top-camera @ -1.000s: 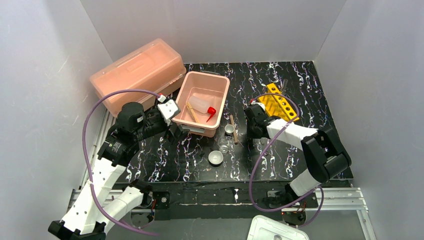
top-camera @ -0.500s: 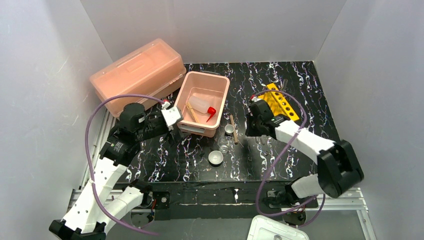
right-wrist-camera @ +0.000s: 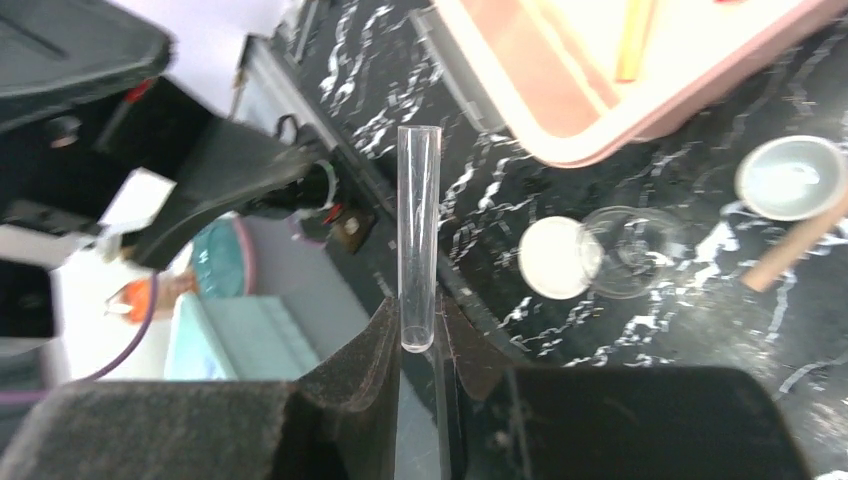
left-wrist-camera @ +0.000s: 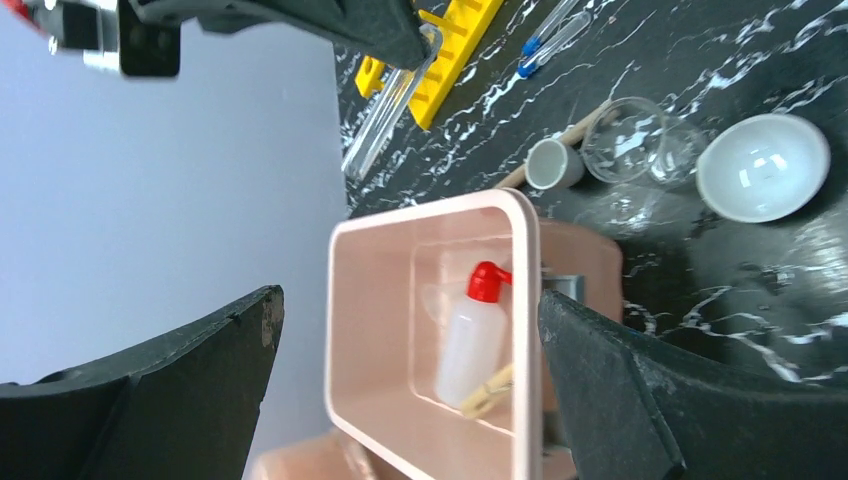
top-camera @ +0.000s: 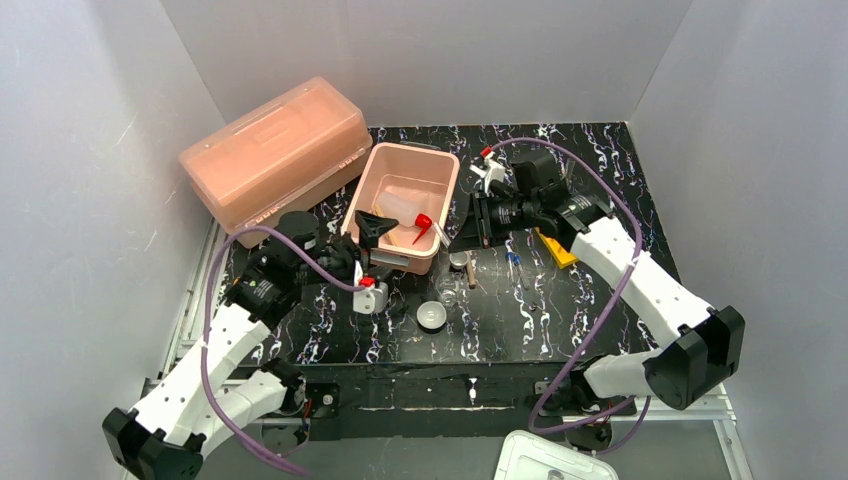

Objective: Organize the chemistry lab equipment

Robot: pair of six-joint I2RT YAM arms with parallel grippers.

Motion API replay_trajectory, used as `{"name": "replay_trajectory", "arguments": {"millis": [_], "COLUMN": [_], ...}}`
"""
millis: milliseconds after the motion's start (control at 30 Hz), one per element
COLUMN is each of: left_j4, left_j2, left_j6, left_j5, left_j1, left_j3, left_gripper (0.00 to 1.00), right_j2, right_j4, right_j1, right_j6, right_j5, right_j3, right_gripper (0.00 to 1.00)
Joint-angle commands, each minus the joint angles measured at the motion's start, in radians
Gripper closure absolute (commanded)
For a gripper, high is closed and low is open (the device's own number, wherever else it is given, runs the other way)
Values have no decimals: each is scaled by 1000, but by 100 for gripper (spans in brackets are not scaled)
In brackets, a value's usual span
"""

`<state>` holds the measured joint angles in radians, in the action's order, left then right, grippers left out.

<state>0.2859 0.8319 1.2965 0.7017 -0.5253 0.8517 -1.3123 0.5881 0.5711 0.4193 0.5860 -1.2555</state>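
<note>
Right hand (right-wrist-camera: 418, 320): pinching one clear tube (right-wrist-camera: 418, 220), off the surface (top-camera: 600, 150), just beside the pink tub (top-camera: 447, 205).
Left hand (top-camera: 377, 220): spread wide, holding nothing, at the tub's near wall.
In tub: one squeeze bottle (left-wrist-camera: 470, 335), one wooden stick (left-wrist-camera: 487, 388).
Mid-surface: one white dish (top-camera: 432, 316), one clear funnel (top-camera: 447, 293), one tiny beaker (top-camera: 458, 259), one second stick (top-camera: 470, 272), two blue-tipped tubes (left-wrist-camera: 545, 38).
Yellow rack (top-camera: 557, 250): one, partly hidden under the right arm.
Lidded box (top-camera: 275, 150): one, far-left corner.

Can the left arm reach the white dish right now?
Probably yes: the left gripper hangs open and empty by the near end of the pink tub, and the white dish lies uncovered close by, with only the clear funnel beside it.
</note>
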Motion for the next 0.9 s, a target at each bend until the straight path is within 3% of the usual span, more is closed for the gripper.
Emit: {"name": "replay_trajectory", "arguments": {"millis": [0,267,567,867], "left_j4": [-90,-150,-192,-241], "left_j2": [47,108,116,122], "left_j6": [241,391,414,389], "left_j5": [-12,-87,-192,-241], "left_j1": [-48,-167,-215,-238], "left_j3": [16,12,-11,-22], "left_gripper": [2,10,43,65], "right_j2": [-30,-88,-95,-94], "right_j4": [38,43,-71,-112], "right_j1": [12,36,49,52], "right_j6": [25,49,143,188], "right_j5": [230,279,272,250], "right_j3": [-80,-140,-91,-92], "right_gripper": [92,90,92,93]}}
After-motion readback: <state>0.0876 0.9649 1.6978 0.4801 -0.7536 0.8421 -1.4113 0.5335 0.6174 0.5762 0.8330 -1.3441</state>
